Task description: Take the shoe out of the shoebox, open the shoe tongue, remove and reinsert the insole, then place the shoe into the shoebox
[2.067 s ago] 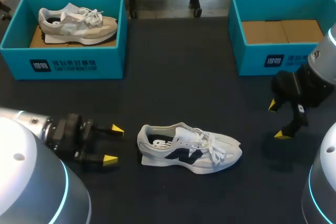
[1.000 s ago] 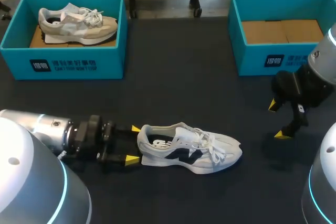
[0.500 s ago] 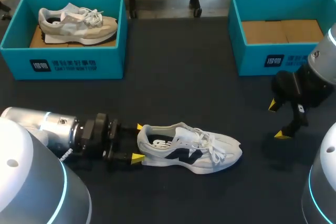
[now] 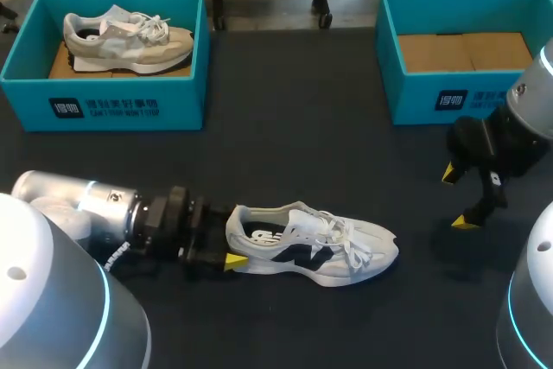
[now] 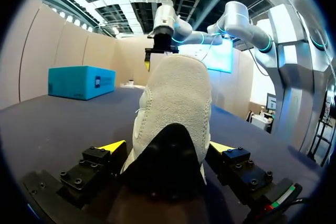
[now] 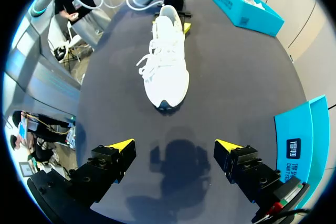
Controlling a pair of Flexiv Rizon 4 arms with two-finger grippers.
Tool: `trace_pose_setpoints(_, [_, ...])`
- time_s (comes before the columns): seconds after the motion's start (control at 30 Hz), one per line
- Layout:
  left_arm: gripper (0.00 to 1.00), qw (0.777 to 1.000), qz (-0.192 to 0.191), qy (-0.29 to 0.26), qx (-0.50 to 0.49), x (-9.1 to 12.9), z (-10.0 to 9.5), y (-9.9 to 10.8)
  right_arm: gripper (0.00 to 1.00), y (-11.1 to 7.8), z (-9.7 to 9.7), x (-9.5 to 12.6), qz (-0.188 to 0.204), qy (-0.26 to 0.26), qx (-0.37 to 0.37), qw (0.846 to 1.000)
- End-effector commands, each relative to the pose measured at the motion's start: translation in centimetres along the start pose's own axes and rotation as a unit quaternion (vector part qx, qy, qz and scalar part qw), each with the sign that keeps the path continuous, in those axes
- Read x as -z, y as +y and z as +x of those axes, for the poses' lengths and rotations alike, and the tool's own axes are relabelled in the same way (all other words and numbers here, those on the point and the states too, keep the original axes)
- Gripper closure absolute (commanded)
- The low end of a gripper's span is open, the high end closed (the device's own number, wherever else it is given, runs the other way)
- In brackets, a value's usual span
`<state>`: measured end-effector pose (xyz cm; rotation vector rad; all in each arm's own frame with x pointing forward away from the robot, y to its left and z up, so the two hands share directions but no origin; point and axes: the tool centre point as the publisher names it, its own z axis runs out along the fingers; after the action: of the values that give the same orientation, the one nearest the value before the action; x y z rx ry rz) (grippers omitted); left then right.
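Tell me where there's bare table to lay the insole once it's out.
Widest free patch: the table between the left shoebox and the right shoebox. Also between the toe of the shoe and the right gripper. Crowded at its heel, where the left gripper sits.

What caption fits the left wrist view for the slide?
Left end effector straddling the heel of the white sneaker on the dark table, toe pointing away.

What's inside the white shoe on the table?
A dark insole with pale print shows through the heel opening of the white shoe. Further toward the toe, the tongue and laces cover the inside.
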<state>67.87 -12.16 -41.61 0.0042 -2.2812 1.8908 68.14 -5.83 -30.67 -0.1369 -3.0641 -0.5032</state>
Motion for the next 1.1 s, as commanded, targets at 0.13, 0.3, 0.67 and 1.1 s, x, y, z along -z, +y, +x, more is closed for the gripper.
trace_pose_setpoints(0.13, [0.0,1.0,0.003,0.012,-0.001,-0.7,0.0,0.1,0.0,0.0,0.1,-0.1,0.001,-0.001,0.0,1.0])
trace_pose_setpoints(0.3, [0.0,1.0,-0.001,0.018,-0.003,-1.3,0.1,0.2,0.0,0.0,0.1,-0.1,0.001,-0.001,0.0,1.0])
trace_pose_setpoints(0.67, [0.0,1.0,-0.004,0.012,-0.003,-2.0,-0.2,0.2,0.0,0.0,0.1,-0.1,0.001,-0.001,0.0,1.0])
trace_pose_setpoints(1.1, [0.0,1.0,0.002,0.005,0.004,-3.0,-0.1,0.2,0.0,0.0,0.1,-0.1,0.001,-0.001,0.0,1.0])
